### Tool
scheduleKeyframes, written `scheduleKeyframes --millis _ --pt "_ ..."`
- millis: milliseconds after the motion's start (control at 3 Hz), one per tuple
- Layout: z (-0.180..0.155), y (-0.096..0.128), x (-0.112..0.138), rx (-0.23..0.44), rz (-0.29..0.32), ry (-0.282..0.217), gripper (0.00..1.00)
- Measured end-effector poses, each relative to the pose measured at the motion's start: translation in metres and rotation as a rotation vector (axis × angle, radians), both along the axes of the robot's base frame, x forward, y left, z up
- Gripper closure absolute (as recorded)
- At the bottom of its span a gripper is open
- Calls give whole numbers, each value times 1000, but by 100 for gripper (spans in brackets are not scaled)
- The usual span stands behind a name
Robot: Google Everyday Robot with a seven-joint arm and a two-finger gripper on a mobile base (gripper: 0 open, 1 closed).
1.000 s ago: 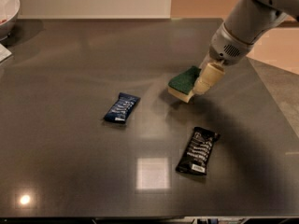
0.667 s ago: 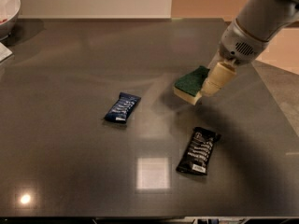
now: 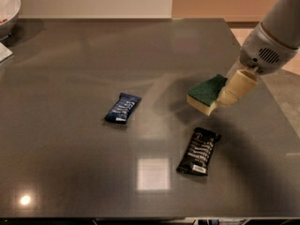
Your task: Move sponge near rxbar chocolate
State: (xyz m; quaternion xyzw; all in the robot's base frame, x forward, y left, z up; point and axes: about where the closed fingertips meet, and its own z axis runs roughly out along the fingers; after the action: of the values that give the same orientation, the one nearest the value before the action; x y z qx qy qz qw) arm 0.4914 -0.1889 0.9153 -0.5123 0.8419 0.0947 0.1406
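Opening around the wavy green-topped, yellow-foam sponge (image 3: 207,93) near the right edge of the dark tabletop (image 3: 70,69), cream-fingered gripper (image 3: 225,97) now shifted frontward, closer to the flat black rxbar chocolate wrapper (image 3: 198,151). Sponge aloft just behind it; likely only the rest of the release left.

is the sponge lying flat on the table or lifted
Lifted and tilted: the pincer, right of centre beyond the rxbar chocolate, is opening around the sponge, with a shadow beneath it.

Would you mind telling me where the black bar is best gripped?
Likely across its narrow middle, from straight above: the black bar lies flat on the table, long sides free. The gripper, just beyond it, is opening around the sponge.
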Motion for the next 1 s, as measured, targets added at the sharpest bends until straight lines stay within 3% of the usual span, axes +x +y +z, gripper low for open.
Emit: scheduleKeyframes --millis 333,667,1000 --pt "-4 -9 -14 3 -32 16 36" --pt "-4 -7 -13 4 -31 10 13" --pt "-3 -6 -12 5 -31 5 0"
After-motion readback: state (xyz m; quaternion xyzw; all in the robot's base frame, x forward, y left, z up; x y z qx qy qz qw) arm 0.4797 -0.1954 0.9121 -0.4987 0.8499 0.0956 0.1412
